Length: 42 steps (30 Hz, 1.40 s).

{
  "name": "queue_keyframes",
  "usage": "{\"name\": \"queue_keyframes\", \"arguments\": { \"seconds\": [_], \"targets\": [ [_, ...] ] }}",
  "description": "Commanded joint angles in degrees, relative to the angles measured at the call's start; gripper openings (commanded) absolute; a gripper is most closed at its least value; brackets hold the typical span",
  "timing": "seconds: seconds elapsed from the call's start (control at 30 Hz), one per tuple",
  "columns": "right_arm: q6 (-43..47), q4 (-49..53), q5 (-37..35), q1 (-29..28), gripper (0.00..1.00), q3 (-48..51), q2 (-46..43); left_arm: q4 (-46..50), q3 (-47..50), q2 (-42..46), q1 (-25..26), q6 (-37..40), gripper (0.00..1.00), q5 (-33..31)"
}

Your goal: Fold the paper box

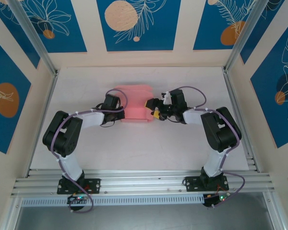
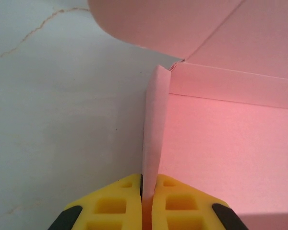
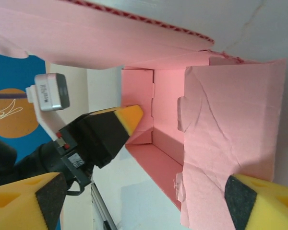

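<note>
The bench (image 1: 86, 148) is white and carries the work at upper centre of the overhead view. The paper box (image 1: 134, 103), salmon-pink card, lies there between both arms, partly erected with walls raised and flaps loose. The left claw (image 2: 147, 201) is clenched on a thin upright side wall, judged to hold it vertical and steady the box. The right claw (image 3: 144, 196) is released, its fingers wide apart at the frame's lower corners, straddling a creased flap, apparently ready to press it.

The paper box (image 1: 134, 101) lies on the table (image 1: 134, 148) between the left hand (image 1: 120, 111) and the right hand (image 1: 151, 109).
</note>
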<state>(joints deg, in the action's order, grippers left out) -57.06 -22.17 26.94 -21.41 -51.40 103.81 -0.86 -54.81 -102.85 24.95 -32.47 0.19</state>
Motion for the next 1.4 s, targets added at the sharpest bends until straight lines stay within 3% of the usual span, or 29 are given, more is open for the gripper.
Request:
{"name": "queue_keyframes", "arguments": {
  "seconds": [0.0,0.37,0.53,0.6,0.8,1.0,1.37],
  "targets": [
    [1.03,2.12,-0.25,-0.25,0.83,-1.98,1.14,5.87,0.75,-2.73,0.45,-0.07,0.0,-1.19],
    [7.82,23.93,-11.09,-1.99,0.42,-9.55,1.8,6.34,0.12,-1.54,2.66,-0.88,0.0,-6.76],
    [11.22,29.45,-13.67,-3.21,0.4,-11.19,-1.26,6.89,-0.24,-0.95,3.31,-1.8,0.0,-9.77],
    [12.63,31.05,-14.91,-2.88,0.43,-10.47,-4.42,7.68,-0.72,-1.12,3.2,-1.85,0.0,-10.7],
    [14.04,27.82,-12.36,-0.27,0.73,-4.53,-12.21,8.66,-1.78,-2.59,3.18,-1.98,0.0,-9.62],
    [12.82,23.06,-8.27,2.02,0.95,-1.97,-9.85,9.11,-2.15,-2.47,3.18,-1.82,0.0,-9.06],
    [11.52,13.41,-1.42,0.93,0.98,-7.09,3.48,9.45,-2.41,-2.79,3.09,-1.24,0.0,-8.15]
  ]
}}
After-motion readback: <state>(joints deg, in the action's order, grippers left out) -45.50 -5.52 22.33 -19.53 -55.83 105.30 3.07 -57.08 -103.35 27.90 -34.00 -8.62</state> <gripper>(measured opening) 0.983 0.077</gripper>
